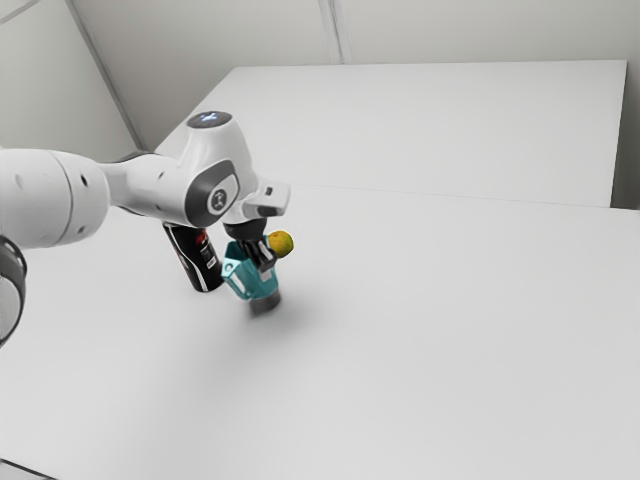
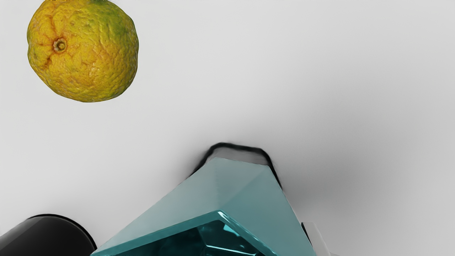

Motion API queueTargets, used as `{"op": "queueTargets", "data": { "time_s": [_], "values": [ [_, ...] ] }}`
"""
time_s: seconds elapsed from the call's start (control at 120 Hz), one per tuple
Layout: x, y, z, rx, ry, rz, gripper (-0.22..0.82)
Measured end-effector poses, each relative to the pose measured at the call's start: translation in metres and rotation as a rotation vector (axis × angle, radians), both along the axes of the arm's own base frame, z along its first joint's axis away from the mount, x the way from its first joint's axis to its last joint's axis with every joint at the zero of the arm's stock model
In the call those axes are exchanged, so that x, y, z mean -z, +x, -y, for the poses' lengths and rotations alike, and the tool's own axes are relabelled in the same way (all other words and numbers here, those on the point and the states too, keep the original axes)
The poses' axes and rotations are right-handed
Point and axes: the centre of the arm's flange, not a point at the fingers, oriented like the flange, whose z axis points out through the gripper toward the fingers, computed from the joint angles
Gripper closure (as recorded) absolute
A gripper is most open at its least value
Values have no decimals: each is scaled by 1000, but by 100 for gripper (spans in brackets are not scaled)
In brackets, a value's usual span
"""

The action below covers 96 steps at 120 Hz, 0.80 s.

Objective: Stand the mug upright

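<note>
Mug (image 1: 258,284) mouth-up, near upright, at my end effector (image 1: 264,262); grip: cannot tell. Contact with desk (image 1: 430,340) unclear; judgement: base flat before any release.

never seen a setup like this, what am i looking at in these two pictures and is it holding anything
These are computer-made pictures of a robot arm working at a pale table. The exterior view looks on from the arm's side; the wrist view comes from a camera on the arm's hand. At the arm's end is a black gripper, right at a teal, flat-sided mug. The mug's open mouth faces the wrist camera. Near it are a yellow-green citrus fruit and a black can or bottle with a red mark. Whether the gripper actually holds the mug, I can't tell from these pictures.
</note>
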Motion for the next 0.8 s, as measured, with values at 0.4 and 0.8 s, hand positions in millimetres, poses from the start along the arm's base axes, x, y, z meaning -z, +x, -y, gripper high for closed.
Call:
{"op": "queueTargets", "data": {
  "time_s": [0.4, 0.8],
  "values": [
    [14, 2, 1, -64, -3, 9, 78],
    [17, 4, 1, -89, -11, 21, 56]
  ]
}}
